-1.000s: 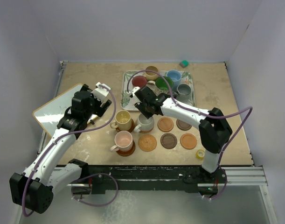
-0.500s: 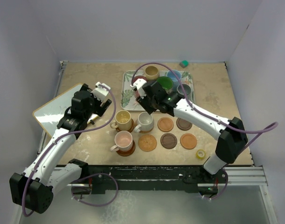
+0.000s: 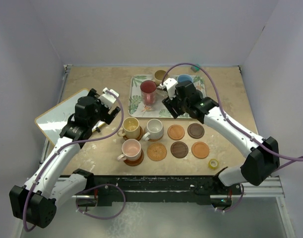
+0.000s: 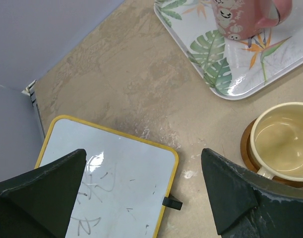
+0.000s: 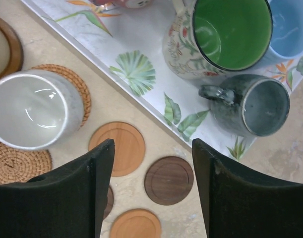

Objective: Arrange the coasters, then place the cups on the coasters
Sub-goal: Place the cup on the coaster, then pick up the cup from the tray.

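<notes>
Tabletop tray [image 5: 141, 29] holds green cup [image 5: 230, 32], grey cup [image 5: 263, 106], hidden overhead by right arm [image 3: 220, 121].

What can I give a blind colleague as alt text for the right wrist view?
The open tool hangs over the edge of a leaf-print tray holding a green mug, a grey mug and a blue mug. To the left a white mug sits on a woven coaster; bare wooden coasters lie beneath the tool.
</notes>
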